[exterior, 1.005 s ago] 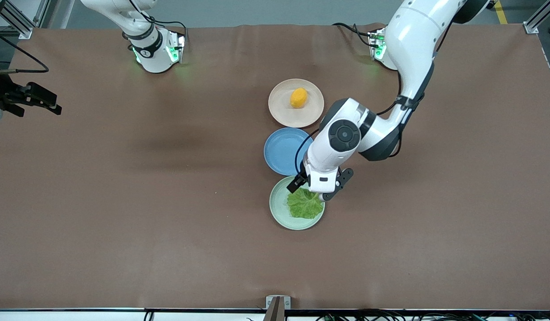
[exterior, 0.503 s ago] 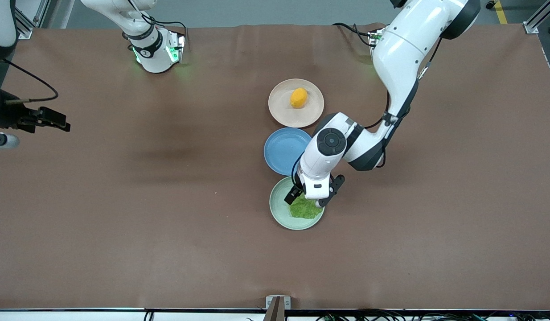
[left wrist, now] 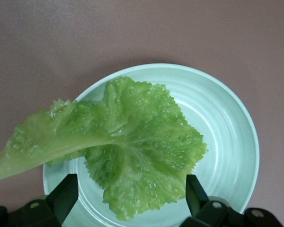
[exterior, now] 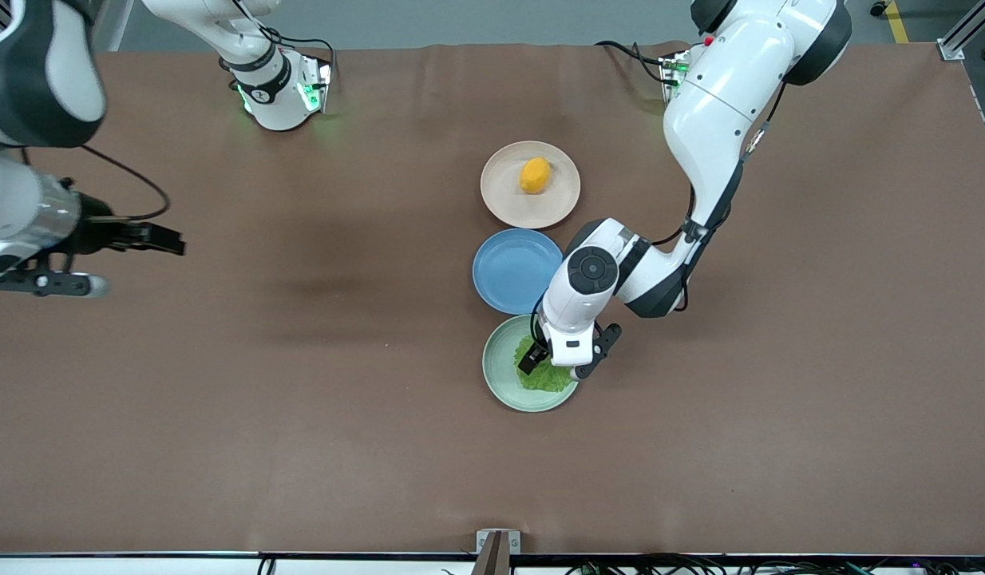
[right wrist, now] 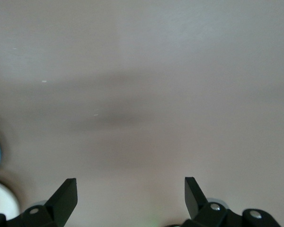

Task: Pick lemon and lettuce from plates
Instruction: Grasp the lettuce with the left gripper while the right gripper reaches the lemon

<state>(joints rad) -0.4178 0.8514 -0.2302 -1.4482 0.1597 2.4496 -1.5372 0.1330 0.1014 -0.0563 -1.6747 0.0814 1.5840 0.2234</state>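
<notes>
Lettuce, one crinkly green leaf [exterior: 547,377], lies on the pale mint round plastic plate [exterior: 496,375], nearest the camera. The left end effector [left wrist: 128,201] hangs spread open just above; closing high could pinch only a frill and tear it. Farther off, the small yellow-orange lemon [exterior: 535,175] sits on the beige-pink plate [exterior: 502,194]. The right end effector [right wrist: 131,198], open, hovers over bare brown surface [exterior: 301,399].

Left gripper [exterior: 558,369] low, jaws spread — right gripper [exterior: 141,238] raised, jaws spread.

crinkly, slightly glossy lettuce [left wrist: 132,151] on a smooth mint green plate [left wrist: 227,127] with faint rings. matt brown table covering [exterior: 221,399], lightly creased. lemon [exterior: 535,175] smooth-skinned on satiny beige-pink plate [exterior: 504,200]. glossy white arm shells.
</notes>
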